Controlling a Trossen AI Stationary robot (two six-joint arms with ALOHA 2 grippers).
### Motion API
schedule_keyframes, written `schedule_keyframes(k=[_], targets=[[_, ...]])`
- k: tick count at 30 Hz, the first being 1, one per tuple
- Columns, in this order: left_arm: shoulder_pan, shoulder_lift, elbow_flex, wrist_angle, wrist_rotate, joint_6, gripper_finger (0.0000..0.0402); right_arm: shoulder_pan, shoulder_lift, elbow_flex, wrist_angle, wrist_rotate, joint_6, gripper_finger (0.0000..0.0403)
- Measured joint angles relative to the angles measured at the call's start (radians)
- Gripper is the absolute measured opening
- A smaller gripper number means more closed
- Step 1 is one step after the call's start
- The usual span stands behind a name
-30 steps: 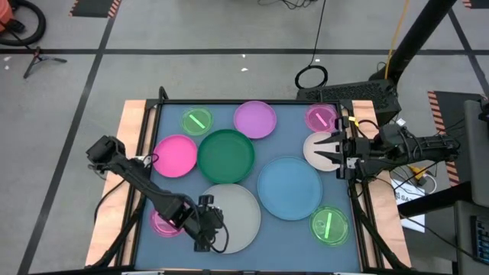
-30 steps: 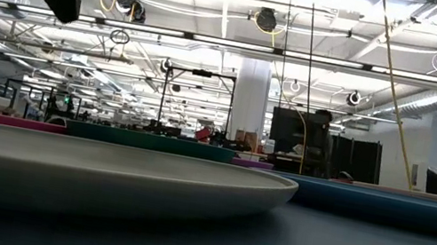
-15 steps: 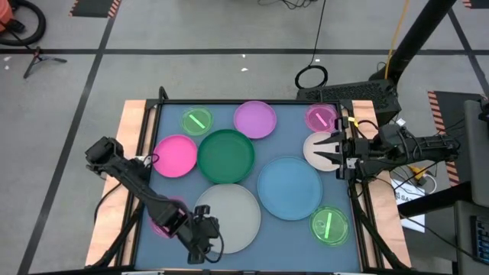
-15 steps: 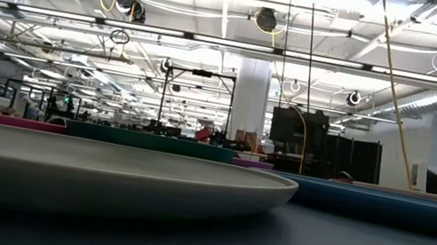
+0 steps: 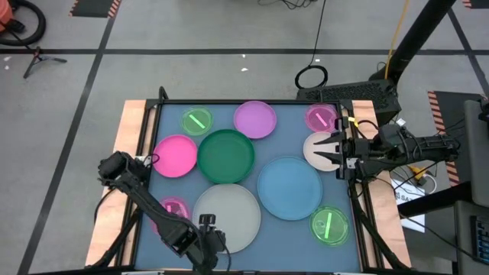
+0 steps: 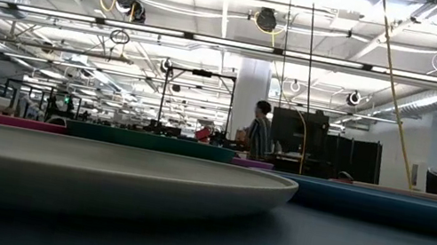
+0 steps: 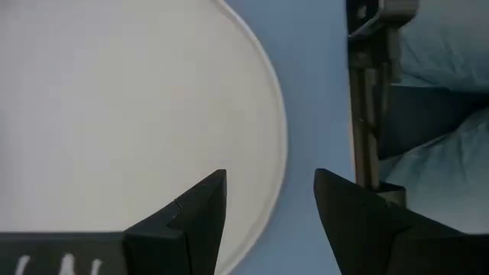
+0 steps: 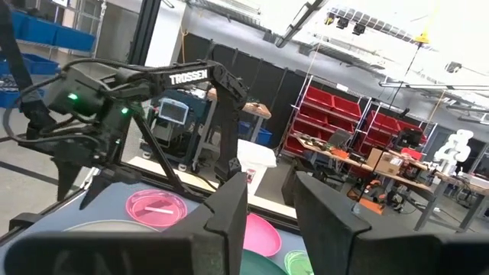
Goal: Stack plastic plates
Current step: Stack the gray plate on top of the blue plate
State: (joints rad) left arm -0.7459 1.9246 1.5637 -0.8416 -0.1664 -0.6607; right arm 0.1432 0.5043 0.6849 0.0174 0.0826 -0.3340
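Several plastic plates lie flat on the blue table top. The large grey-white plate [image 5: 229,214] is near the front, with the large blue plate [image 5: 289,187] to its right. My left gripper [image 5: 208,241] hovers open above the grey-white plate's near rim [image 7: 276,172], one finger on either side of it, touching nothing. My right gripper [image 5: 330,149] stands open at the right edge, raised above the cream plate [image 5: 312,147]. Green [image 5: 226,155], pink [image 5: 176,155] and lilac [image 5: 254,119] plates lie farther back.
Small striped plates lie at the far left [image 5: 197,121], far right [image 5: 321,118], near right [image 5: 330,226] and near left [image 5: 172,210]. The table's metal frame [image 7: 370,92] runs close beside the grey-white plate's rim. A person walks in the room behind [image 6: 260,130].
My left gripper has moved toward the table's near edge, from over the grey-white plate's left part to over its near rim, staying open. The small pink plate at the near left has come partly out from under the arm. No plate has moved.
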Motion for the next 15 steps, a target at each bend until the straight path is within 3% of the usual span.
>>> schedule_keyframes(k=[10,15], targets=[[-0.041,0.143,0.144,-0.022,-0.015,-0.064,0.0202,0.000,0.000,0.000,-0.031,-0.004,0.048,0.0102],[-0.055,0.166,0.155,-0.022,-0.033,-0.086,0.0202,0.000,0.000,0.000,-0.052,-0.004,0.095,0.0102]])
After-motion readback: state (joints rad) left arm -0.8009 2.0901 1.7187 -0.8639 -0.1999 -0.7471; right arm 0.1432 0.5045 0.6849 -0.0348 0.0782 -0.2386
